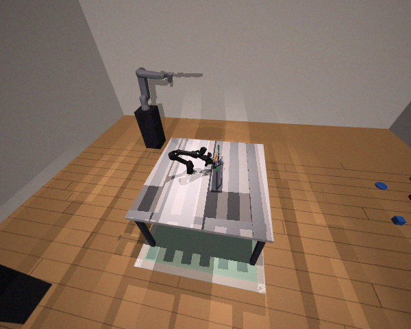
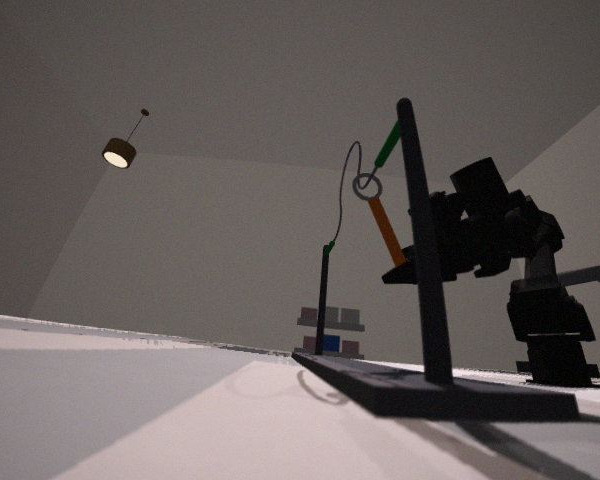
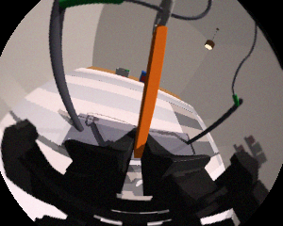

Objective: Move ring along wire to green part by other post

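Note:
The grey ring (image 2: pixel 366 186) (image 3: pixel 164 9) sits around the wire just below the green part (image 2: pixel 387 144) (image 3: pixel 87 2) next to the near tall post (image 2: pixel 424 248) (image 3: pixel 58 71). Its orange handle (image 2: pixel 386 230) (image 3: pixel 150 89) (image 1: pixel 215 157) slants down from the ring into my gripper (image 2: pixel 401 268) (image 3: pixel 139 151) (image 1: pixel 212 161), which is shut on the handle's lower end. The thin grey wire (image 2: pixel 344 191) (image 3: pixel 247 52) arcs up and then drops to the small green part (image 2: pixel 329 246) (image 3: pixel 236 99) on the far short post (image 2: pixel 321 299) (image 3: pixel 212 127). I cannot tell whether the ring touches the wire.
Both posts stand on a dark base bar (image 2: pixel 434 395) (image 1: pixel 216 184) on the striped table (image 1: pixel 184 212). A second grey arm on a dark pedestal (image 1: pixel 151 123) stands behind the table. Blue and red pieces (image 1: pixel 399 220) lie on the floor. A shelf with boxes (image 2: pixel 331 330) is far behind.

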`<state>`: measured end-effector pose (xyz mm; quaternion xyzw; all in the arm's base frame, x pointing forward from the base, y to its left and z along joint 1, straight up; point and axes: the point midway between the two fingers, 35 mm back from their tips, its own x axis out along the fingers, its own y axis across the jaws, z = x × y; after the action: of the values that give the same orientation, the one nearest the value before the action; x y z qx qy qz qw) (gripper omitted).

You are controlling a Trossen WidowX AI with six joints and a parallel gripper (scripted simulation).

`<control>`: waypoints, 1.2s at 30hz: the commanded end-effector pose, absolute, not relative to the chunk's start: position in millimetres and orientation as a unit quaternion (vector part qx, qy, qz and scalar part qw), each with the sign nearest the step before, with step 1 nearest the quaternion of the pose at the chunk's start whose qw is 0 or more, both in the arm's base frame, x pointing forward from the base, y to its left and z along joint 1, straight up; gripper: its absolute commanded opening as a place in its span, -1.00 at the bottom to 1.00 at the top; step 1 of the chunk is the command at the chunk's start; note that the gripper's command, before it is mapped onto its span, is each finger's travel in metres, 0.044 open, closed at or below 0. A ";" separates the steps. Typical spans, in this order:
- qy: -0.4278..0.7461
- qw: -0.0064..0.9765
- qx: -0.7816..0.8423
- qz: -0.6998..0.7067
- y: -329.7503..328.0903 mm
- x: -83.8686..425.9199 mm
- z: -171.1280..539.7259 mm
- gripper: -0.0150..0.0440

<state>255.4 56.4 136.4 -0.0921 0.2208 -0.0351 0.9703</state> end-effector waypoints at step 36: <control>0.221 0.975 -0.015 -0.019 113.6 252.2 140.4 -1.00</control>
<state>250.8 109.4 135.3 -0.0206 0.2265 -0.0184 0.9736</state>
